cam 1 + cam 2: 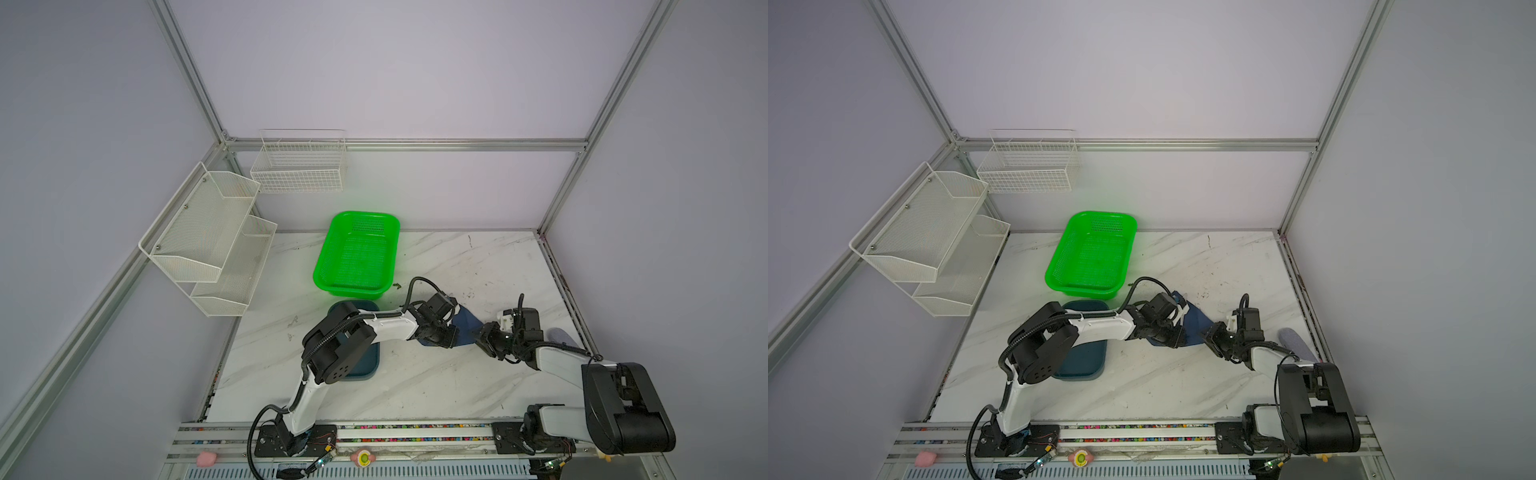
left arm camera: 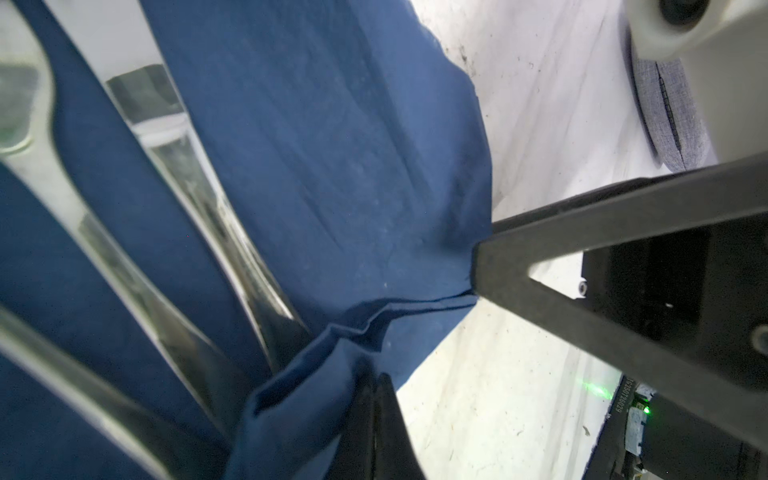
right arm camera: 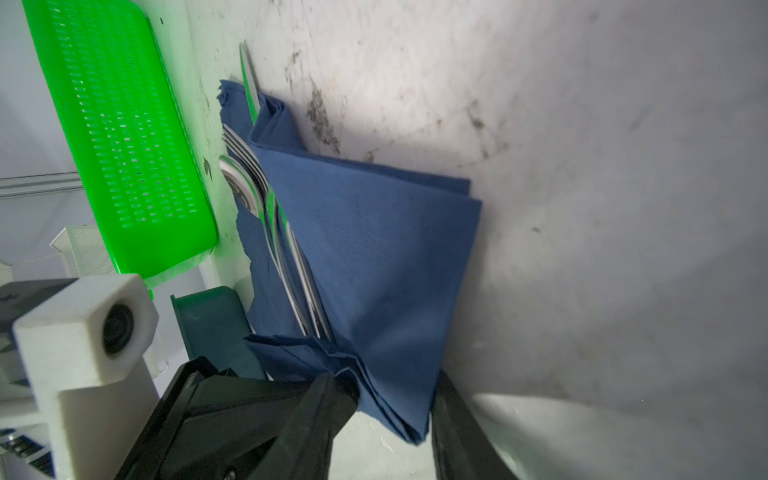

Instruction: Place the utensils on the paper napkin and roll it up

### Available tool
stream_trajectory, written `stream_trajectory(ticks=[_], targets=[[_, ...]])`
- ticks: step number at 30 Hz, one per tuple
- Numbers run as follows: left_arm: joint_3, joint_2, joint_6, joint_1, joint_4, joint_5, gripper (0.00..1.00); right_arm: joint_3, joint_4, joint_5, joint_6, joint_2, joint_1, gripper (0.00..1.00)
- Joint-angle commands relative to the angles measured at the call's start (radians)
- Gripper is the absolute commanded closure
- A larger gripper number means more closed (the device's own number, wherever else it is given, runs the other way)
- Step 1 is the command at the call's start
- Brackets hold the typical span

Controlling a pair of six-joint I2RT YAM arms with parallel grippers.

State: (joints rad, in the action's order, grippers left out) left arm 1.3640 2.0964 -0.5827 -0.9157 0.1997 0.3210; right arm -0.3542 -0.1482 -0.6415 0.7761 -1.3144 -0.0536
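The navy paper napkin lies folded on the marble table between my two grippers. In the right wrist view the napkin is folded over the utensils; a spoon bowl, fork tines and a knife tip stick out at one end. My left gripper is shut on a bunched edge of the napkin, close to the shiny handles. My right gripper stands open, with the folded napkin corner between its fingers.
A dark teal tray lies under the left arm's elbow. A green basket stands just behind it. A grey pouch lies near the table's right edge. White wire racks hang on the left and back walls.
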Motion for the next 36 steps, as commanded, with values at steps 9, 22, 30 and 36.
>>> stream_trajectory(ticks=[9, 22, 30, 36], targets=[[0.064, -0.038, 0.016, 0.009, 0.004, 0.006, 1.00, 0.013, -0.205, -0.051, 0.058, 0.006, 0.029, 0.59], [0.070, -0.041, 0.017, 0.009, 0.010, 0.003, 1.00, 0.017, -0.231, -0.073, -0.012, -0.028, 0.032, 0.59], [0.071, -0.042, 0.005, 0.010, 0.013, -0.011, 1.00, 0.005, -0.193, -0.076, -0.046, -0.035, 0.032, 0.66], [0.067, -0.044, 0.005, 0.011, 0.016, -0.020, 1.00, -0.012, -0.177, -0.075, -0.032, -0.023, 0.032, 0.80]])
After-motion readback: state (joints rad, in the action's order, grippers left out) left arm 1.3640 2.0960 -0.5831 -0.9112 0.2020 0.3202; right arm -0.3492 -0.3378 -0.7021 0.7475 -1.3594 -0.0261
